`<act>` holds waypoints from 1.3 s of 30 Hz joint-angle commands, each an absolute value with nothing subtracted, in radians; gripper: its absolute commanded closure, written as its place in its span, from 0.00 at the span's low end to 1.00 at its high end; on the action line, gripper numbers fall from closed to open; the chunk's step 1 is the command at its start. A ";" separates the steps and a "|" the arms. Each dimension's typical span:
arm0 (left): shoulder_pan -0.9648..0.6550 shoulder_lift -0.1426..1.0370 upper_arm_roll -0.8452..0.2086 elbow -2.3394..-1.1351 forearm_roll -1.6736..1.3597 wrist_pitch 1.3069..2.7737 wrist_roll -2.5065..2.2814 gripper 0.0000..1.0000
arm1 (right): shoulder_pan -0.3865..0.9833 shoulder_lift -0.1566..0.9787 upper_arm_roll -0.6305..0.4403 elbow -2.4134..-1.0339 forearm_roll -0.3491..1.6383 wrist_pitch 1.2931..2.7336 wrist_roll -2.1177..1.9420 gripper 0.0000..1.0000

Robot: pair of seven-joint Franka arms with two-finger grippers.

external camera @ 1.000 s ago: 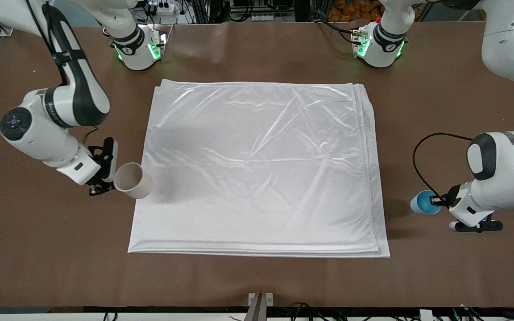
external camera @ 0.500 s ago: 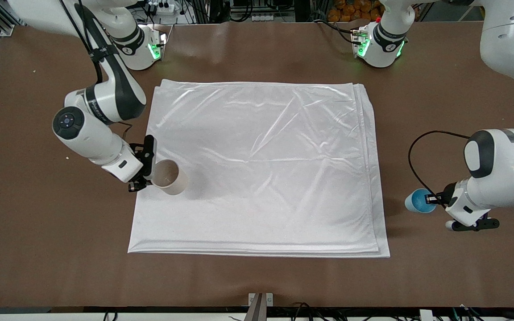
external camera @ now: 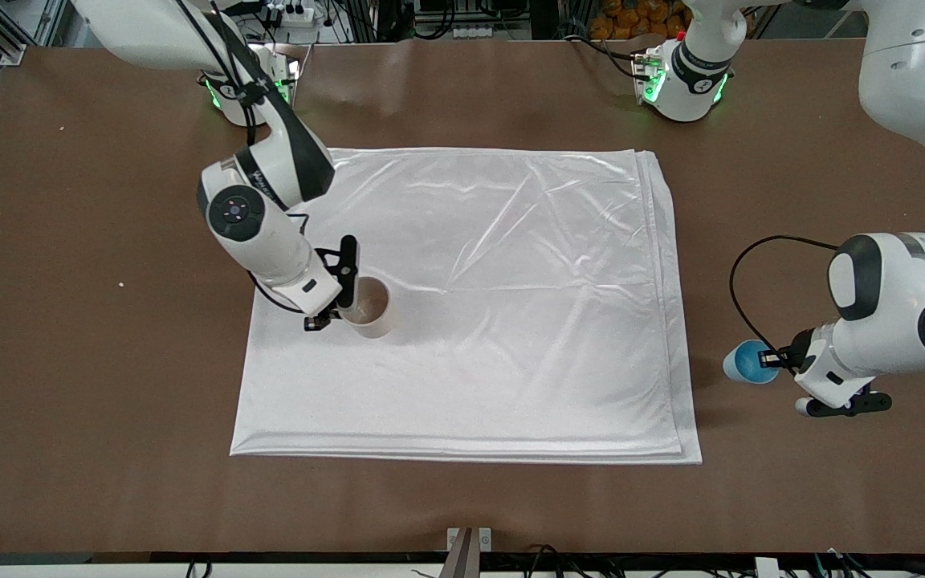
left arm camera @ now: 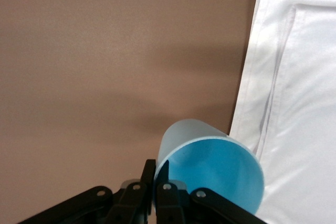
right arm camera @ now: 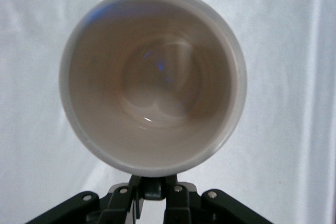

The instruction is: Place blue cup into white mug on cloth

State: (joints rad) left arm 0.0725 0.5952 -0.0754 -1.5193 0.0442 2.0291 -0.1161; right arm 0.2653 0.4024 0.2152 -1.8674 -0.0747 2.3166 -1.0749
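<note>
Brown, matte worktop [external camera: 462, 498], faintly glossy along the edge farthest from the front camera. Two tiny pale specks on it toward the right arm's end: one [external camera: 62, 128] farther from the front camera, the other [external camera: 120, 283] nearer. Small metal bracket [external camera: 468, 539] fixed at the middle of the nearest edge, with black cables [external camera: 559, 554] trailing just below that edge. Off the worktop at the top, a white power strip [external camera: 290, 14] and a heap of orange items [external camera: 639, 16], too small to identify.
</note>
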 commanded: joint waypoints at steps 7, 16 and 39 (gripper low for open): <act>0.052 0.574 -0.104 -1.529 0.028 2.008 -0.215 1.00 | 0.390 0.538 0.206 -1.746 -0.106 2.292 -0.919 1.00; 0.061 0.557 -0.106 -1.528 0.034 1.993 -0.209 1.00 | 0.472 0.595 0.206 -1.721 -0.158 2.293 -0.770 1.00; 0.023 0.514 -0.316 -1.526 0.043 1.893 -0.576 1.00 | 0.508 0.646 0.207 -1.675 -0.189 2.299 -0.706 0.30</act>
